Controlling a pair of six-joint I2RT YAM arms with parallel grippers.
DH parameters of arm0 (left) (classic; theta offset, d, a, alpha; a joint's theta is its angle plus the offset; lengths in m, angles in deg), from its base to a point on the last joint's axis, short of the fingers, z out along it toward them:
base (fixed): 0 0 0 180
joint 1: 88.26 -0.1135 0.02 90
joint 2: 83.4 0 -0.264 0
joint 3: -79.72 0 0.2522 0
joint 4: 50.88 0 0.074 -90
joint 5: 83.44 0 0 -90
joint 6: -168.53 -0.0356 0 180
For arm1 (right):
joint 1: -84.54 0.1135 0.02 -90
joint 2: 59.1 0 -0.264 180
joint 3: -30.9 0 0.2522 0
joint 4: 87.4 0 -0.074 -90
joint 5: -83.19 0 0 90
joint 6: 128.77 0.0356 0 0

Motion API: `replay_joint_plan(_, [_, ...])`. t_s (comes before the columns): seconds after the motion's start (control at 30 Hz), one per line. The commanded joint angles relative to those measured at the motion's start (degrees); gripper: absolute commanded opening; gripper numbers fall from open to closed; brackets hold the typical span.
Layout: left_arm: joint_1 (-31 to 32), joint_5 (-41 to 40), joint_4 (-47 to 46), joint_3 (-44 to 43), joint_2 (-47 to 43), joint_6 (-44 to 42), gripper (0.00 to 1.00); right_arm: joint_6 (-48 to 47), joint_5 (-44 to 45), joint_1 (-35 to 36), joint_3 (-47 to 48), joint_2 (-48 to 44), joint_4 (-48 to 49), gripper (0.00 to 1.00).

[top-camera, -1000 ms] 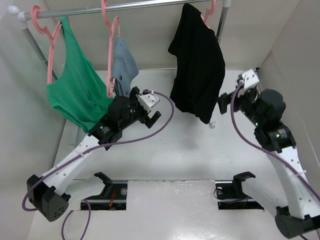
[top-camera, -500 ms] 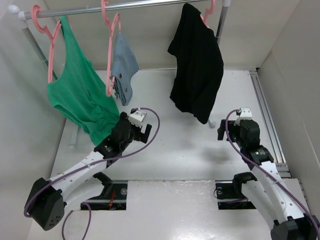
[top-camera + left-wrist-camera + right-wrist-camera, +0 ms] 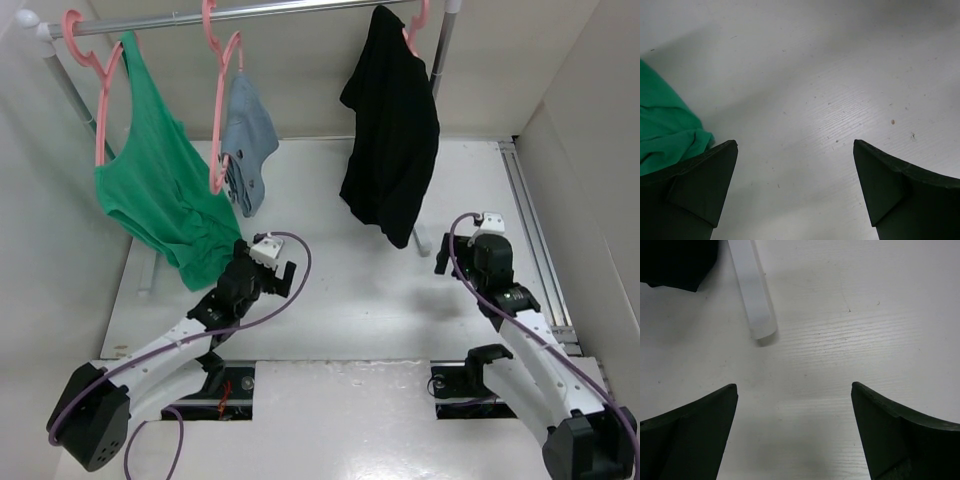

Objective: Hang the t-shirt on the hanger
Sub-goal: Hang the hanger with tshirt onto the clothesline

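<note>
- Top external view: the t-shirt (image 3: 392, 130) is seen hanging from the hanger (image 3: 415, 32) at the far right of the rail (image 3: 250, 12).
- The left gripper (image 3: 794, 146) is held spread wide over bare table (image 3: 350, 290), with nothing between its fingers. The green tank top (image 3: 662, 135) lies just to its left.
- The right gripper (image 3: 793, 387) is likewise spread and empty, near the rack's white leg (image 3: 754, 295).
- The hanging step is judged done — only a check of how the shirt sits, and parking of both arms, is called for.
</note>
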Motion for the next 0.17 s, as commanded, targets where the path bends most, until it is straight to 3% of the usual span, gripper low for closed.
replay_joint_plan(0.0, [-0.31,0.84,-5.04,0.50,-1.25,0.10,1.00,0.01,0.30,-0.44,-0.04,-0.22,4.30,1.00])
replay_joint_plan(0.13, [-0.92,0.84,-5.04,1.03,-1.25,0.10,1.00,0.53,1.53,-0.44,-0.57,-1.53,4.30,1.00])
